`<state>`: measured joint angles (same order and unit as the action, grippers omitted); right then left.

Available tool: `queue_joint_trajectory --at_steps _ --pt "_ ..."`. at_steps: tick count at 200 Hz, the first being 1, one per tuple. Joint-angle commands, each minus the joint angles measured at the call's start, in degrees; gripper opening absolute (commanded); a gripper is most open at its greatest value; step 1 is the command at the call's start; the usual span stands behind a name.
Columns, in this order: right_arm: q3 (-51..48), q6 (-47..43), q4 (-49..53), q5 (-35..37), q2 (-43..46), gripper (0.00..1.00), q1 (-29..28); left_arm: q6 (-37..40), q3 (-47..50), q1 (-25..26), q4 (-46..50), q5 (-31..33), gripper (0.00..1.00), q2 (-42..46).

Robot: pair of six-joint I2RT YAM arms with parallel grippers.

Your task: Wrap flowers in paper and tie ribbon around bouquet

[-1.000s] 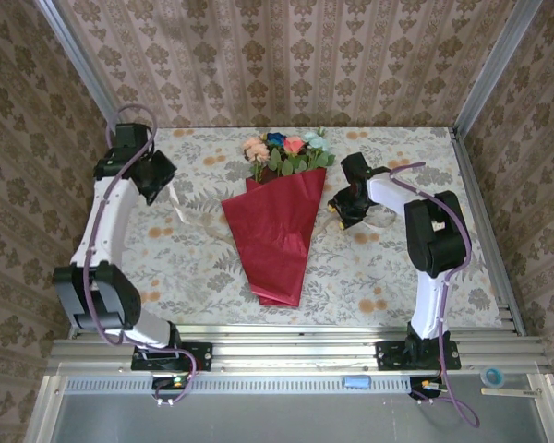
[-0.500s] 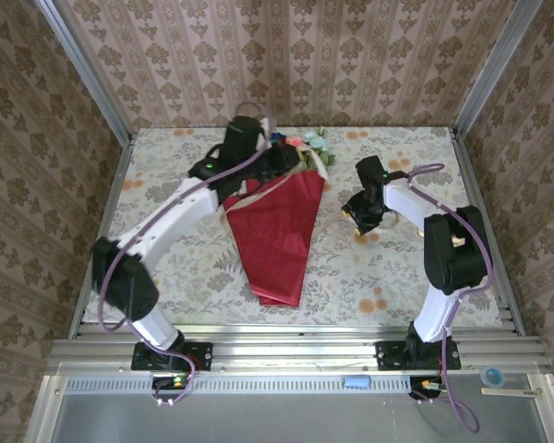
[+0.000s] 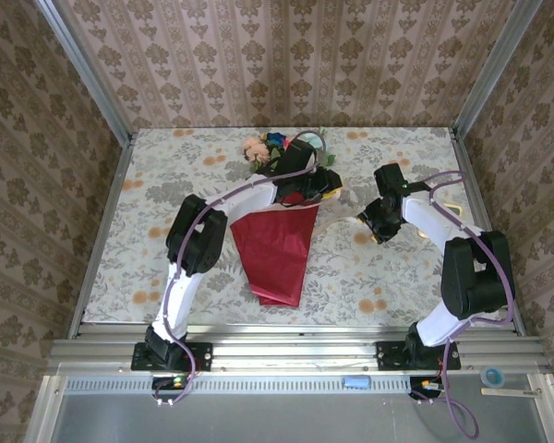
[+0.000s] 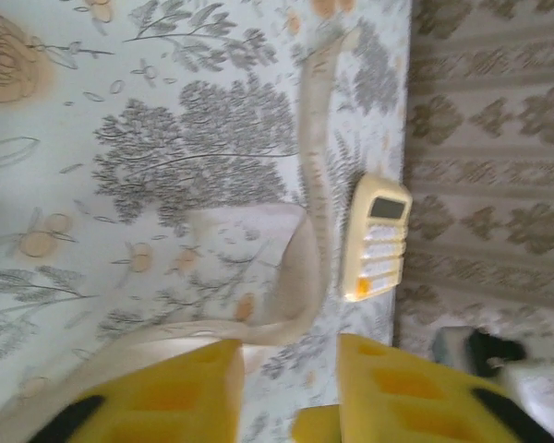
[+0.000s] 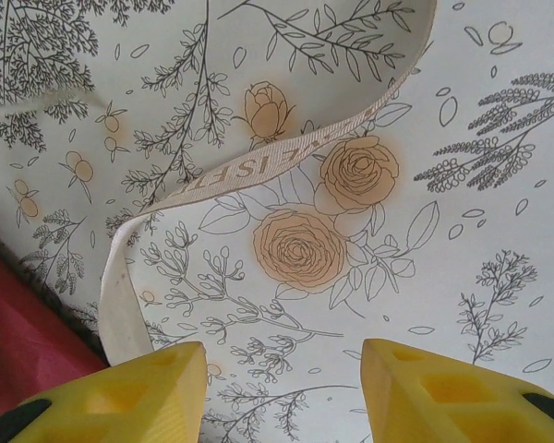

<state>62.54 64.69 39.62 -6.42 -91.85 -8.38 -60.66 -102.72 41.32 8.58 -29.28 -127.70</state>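
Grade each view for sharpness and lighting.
Top external: even, soft light, only faint shadows, no glare. Left wrist: smeared and soft, the ribbon and the tablecloth print fuzzy. Right wrist: crisp, the ribbon's lettering readable, print lines sharp.

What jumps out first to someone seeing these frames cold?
The dark red bouquet lies mid-table, flowers at its far end, with the left arm reaching across its wide rim. Next comes the cream ribbon, looping loose over the floral tablecloth just ahead of the open left end effector, beside a small cream calculator.
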Motion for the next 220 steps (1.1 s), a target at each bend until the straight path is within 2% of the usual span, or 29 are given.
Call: queue_joint_trajectory --at_steps 1,14,27,60,81,106,111,136,166,198,220 --pt "-0.4 -2.7 1.1 0.1 0.9 0.49 0.2 1.4 -3.7 -1.6 6.3 -1.5 0.44 1.1" --pt "0.0 -3.5 1.0 -0.3 0.6 0.49 0.1 2.1 -3.6 -2.1 9.8 0.2 0.55 4.1" --pt "0.6 -4.3 1.2 -0.3 0.2 0.49 0.0 2.4 -3.6 -2.8 13.9 2.6 0.59 7.8" --pt "2.9 -6.3 2.4 1.2 -0.7 0.49 1.1 1.5 1.9 -5.4 22.7 7.9 0.6 18.2" --pt "6.3 -8.5 4.2 2.8 -1.8 0.48 3.7 -2.2 10.8 -9.4 28.0 8.1 0.59 24.3" --pt "12.3 -12.7 7.8 5.4 -4.6 0.48 8.1 -10.4 25.4 -14.8 24.6 6.8 0.59 32.3" --pt "13.3 -13.7 8.5 5.8 -5.4 0.49 9.1 -11.8 27.8 -17.2 23.6 7.1 0.59 33.5" --pt "18.4 -18.3 9.9 6.7 -9.8 0.49 14.6 -20.0 34.7 -21.1 19.6 7.7 0.59 36.3" --pt "27.1 -23.8 12.5 6.0 -17.8 0.48 18.1 -27.5 37.9 -21.8 14.9 7.3 0.58 35.6" --pt "34.6 -26.6 14.3 5.5 -25.6 0.48 18.4 -32.3 39.7 -21.8 13.6 8.7 0.58 35.6" --pt "37.9 -27.9 11.7 4.4 -28.8 0.48 18.3 -35.3 41.0 -21.9 11.8 9.2 0.58 35.5"
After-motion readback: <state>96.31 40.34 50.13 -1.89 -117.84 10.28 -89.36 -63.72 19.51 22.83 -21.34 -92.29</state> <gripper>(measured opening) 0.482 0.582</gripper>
